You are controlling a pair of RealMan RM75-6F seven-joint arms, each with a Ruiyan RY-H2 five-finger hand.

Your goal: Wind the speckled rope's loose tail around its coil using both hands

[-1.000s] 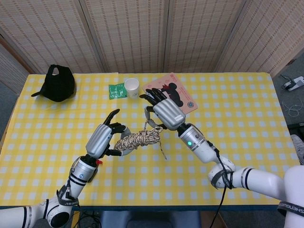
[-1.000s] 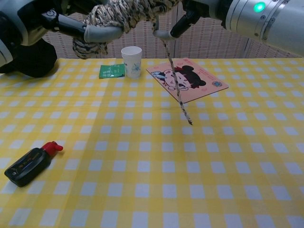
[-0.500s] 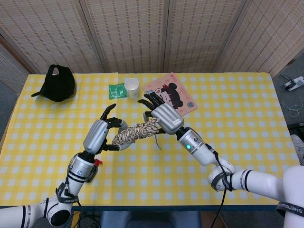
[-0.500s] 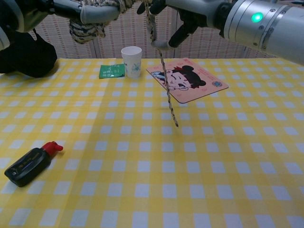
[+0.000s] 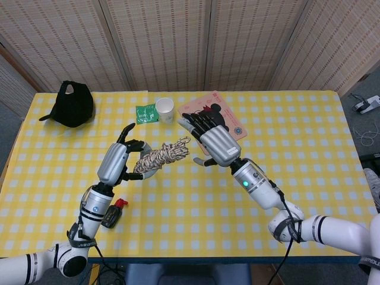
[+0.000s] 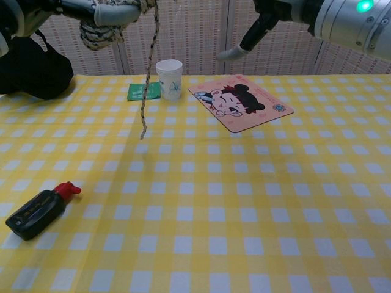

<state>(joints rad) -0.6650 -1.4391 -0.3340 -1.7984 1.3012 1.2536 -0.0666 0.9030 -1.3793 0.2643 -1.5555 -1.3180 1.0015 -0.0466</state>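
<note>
**Two hands raised, rope coil in the left one**

Head view: left hand point(image 5: 116, 163) holds the speckled rope coil point(image 5: 160, 157) above the yellow checked tablecloth point(image 5: 309, 148), fingers curled around the coil's left end. Right hand point(image 5: 215, 141) sits just right of the coil, fingers spread, holding nothing; whether a fingertip touches the coil's end I cannot tell. Behind them: white paper cup point(image 5: 164, 110), green packet point(image 5: 145, 113), pink cartoon mat point(image 5: 228, 119). Black cap point(image 5: 72, 104) at far left. Small black bottle with red cap point(image 5: 112, 214) near the left forearm.

Chest view: coil point(image 6: 101, 33) at top left, gripped by left-hand fingers point(image 6: 116, 13). Loose tail point(image 6: 147, 79) hangs straight down from it, its end free above the cloth, left of the cup point(image 6: 169, 78). Right hand's fingertips point(image 6: 235, 52) at top, apart from the tail.
</note>
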